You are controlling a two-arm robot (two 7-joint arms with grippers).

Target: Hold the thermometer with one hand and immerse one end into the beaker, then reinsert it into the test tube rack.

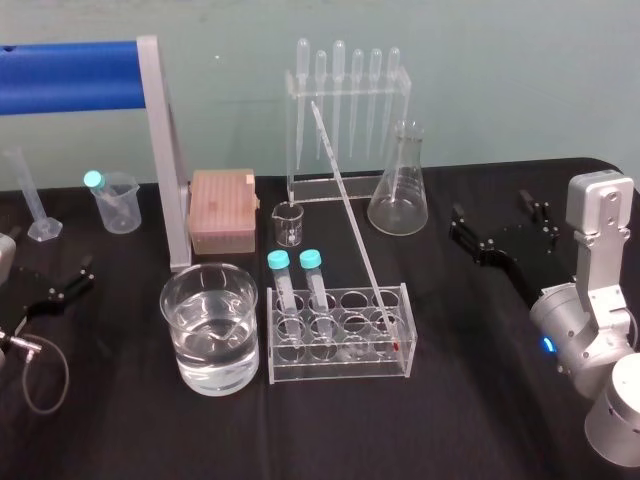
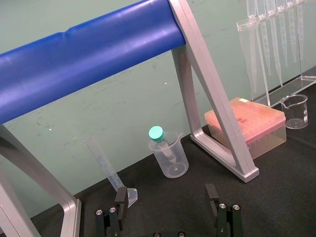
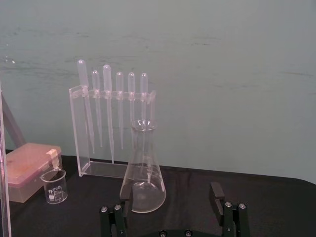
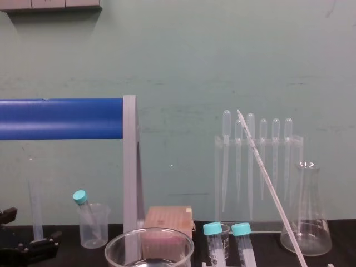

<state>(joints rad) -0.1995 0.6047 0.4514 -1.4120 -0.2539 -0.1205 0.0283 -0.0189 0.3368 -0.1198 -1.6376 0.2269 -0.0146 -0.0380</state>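
Black cloth (image 1: 450,400) is covering the table, and I'm seeing a blue-barred frame (image 1: 70,75) standing at the left. The pipette stand (image 1: 345,120) and flask (image 1: 398,185) are sitting behind the rack (image 1: 340,372). The beaker (image 1: 210,340), part-filled with water, is sitting just left of it. The left gripper (image 2: 165,193) and right gripper (image 3: 171,190) are lying at the table's sides, fingers spread, holding nothing. The thermometer (image 1: 345,205) is leaning in the rack's right end, red tip down, beside two capped tubes (image 1: 296,285).

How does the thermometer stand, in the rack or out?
In, tilted: the thermometer has its lower end in the test tube rack, and its top leans left.
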